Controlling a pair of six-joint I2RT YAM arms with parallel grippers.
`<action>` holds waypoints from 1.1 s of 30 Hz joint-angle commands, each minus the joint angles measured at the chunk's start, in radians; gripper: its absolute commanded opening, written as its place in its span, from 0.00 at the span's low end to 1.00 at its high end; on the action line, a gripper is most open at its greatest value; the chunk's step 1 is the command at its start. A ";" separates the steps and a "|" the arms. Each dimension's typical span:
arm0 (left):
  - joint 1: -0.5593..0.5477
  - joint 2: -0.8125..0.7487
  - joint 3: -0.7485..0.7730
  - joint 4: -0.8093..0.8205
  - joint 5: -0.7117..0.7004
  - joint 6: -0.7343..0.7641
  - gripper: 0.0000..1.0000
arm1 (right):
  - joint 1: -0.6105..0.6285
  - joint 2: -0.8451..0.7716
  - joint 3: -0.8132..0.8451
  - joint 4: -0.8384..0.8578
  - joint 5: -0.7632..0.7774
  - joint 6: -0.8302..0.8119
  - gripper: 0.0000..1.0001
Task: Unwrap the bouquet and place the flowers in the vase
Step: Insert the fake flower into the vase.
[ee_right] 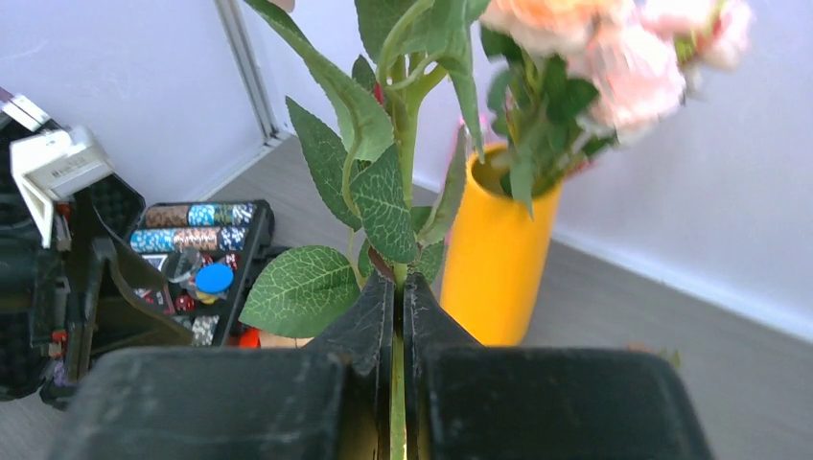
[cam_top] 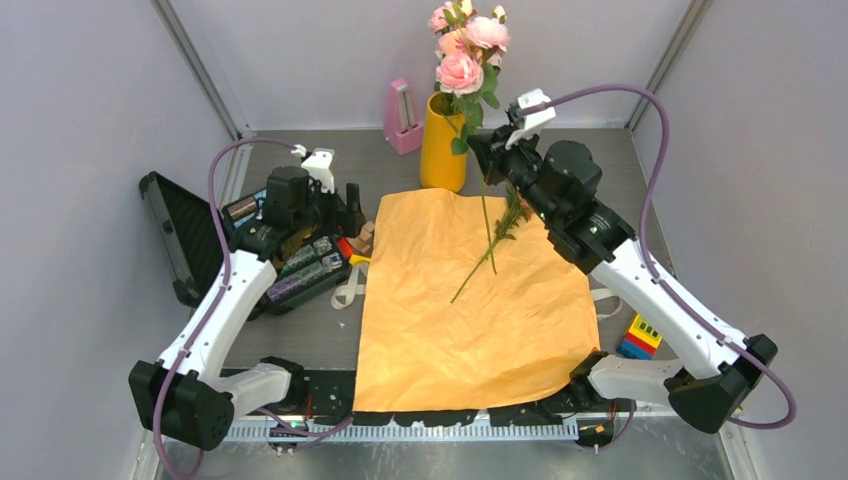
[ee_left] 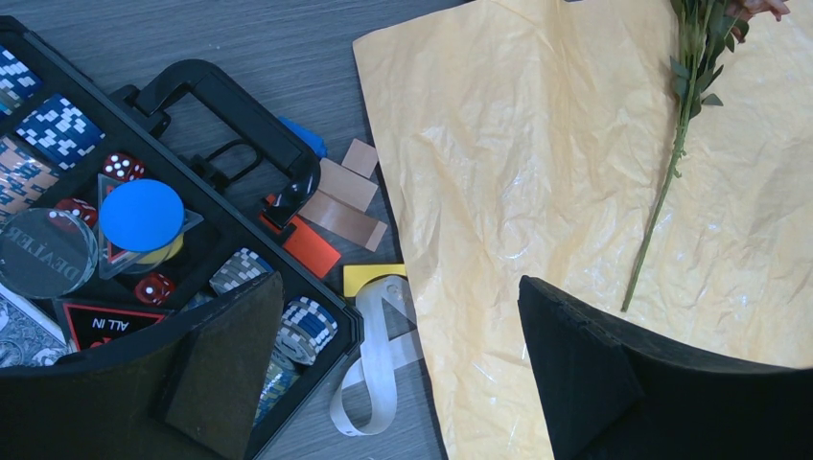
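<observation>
1. A grey wood-grain table point(cam_top: 300, 340) stands between plain pale walls. A crinkled sheet of orange wrapping paper point(cam_top: 470, 310) lies opened and spread flat across its middle.
2. The right jaws are pressed together on a thin green stem point(ee_right: 397, 383), which runs upright through the narrow slit between the two black pads.
3. Broad, veined green leaves point(ee_right: 302, 287) fan out just above those jaws.
4. The pale pink artificial roses point(cam_top: 462, 70) rise higher up, soft and layered, above the rim of the vase.
5. The tall plain yellow-orange cylinder vase point(cam_top: 442, 150) stands at the paper's far edge, just beside and beyond the right jaws. Several stems and leaves dip into its mouth.
6. Whether the gripped stem itself reaches into the vase cannot be told.
7. Below the right jaws, a long slender stalk with small leaves point(ee_left: 662, 182) stretches across the orange paper. It is not clear whether it lies on the sheet or hangs over it.
8. The left jaws stand wide apart and hold nothing. They hover over the paper's left edge and an open black case of poker chips point(ee_left: 58, 125), well apart from the roses.
9. A flat beige ribbon point(ee_left: 379, 374) lies looped on the table between the case and the paper.
10. A small pink pyramid-shaped metronome point(cam_top: 402, 118) stands just left of the vase.
</observation>
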State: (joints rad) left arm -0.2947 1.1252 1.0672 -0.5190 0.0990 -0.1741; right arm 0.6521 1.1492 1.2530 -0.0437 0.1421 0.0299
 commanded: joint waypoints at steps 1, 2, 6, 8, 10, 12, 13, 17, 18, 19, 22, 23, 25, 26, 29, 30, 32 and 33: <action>-0.004 -0.029 0.000 0.048 0.008 0.016 0.95 | 0.008 0.092 0.149 0.050 -0.094 -0.139 0.00; -0.004 -0.028 0.000 0.048 0.008 0.015 0.95 | 0.009 0.110 0.189 0.050 -0.117 -0.154 0.00; -0.005 -0.029 0.001 0.047 0.008 0.016 0.95 | 0.009 0.215 0.316 0.056 -0.208 -0.268 0.00; -0.004 -0.030 -0.001 0.047 0.008 0.016 0.95 | 0.008 0.275 0.387 0.057 -0.215 -0.313 0.00; -0.004 -0.032 0.001 0.047 0.006 0.017 0.95 | 0.008 0.335 0.461 0.053 -0.224 -0.349 0.00; -0.004 -0.033 0.002 0.045 0.005 0.019 0.95 | 0.007 0.391 0.534 0.053 -0.244 -0.380 0.00; -0.005 -0.034 0.002 0.045 0.004 0.019 0.95 | 0.007 0.428 0.557 0.054 -0.259 -0.387 0.00; -0.004 -0.034 0.001 0.045 0.007 0.019 0.95 | 0.005 0.536 0.725 0.071 -0.289 -0.414 0.00; -0.004 -0.033 0.001 0.045 0.008 0.020 0.95 | 0.003 0.572 0.748 0.077 -0.295 -0.417 0.00; -0.004 -0.035 0.001 0.045 0.007 0.021 0.95 | 0.002 0.590 0.791 0.080 -0.305 -0.421 0.00; -0.004 -0.037 0.003 0.045 0.006 0.022 0.95 | -0.003 0.672 0.874 0.100 -0.324 -0.424 0.00; -0.004 -0.037 0.002 0.044 0.006 0.022 0.95 | -0.004 0.686 0.910 0.106 -0.327 -0.423 0.00; -0.004 -0.037 0.003 0.045 0.005 0.022 0.95 | -0.007 0.726 0.960 0.125 -0.334 -0.423 0.00; -0.004 -0.037 0.003 0.045 0.006 0.022 0.95 | -0.008 0.752 0.980 0.131 -0.336 -0.423 0.00; -0.004 -0.037 0.003 0.045 0.009 0.022 0.95 | -0.014 0.812 1.084 0.134 -0.339 -0.422 0.00; -0.004 -0.035 0.003 0.045 0.011 0.022 0.95 | -0.016 0.822 1.105 0.134 -0.342 -0.422 0.00; -0.004 -0.035 0.003 0.045 0.013 0.021 0.95 | -0.016 0.855 1.167 0.128 -0.344 -0.424 0.00; -0.004 -0.034 0.004 0.045 0.014 0.021 0.95 | -0.017 0.875 1.207 0.125 -0.344 -0.428 0.00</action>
State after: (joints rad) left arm -0.2947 1.1141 1.0668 -0.5137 0.0990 -0.1703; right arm 0.6399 1.9915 2.3131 0.0154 -0.1806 -0.3832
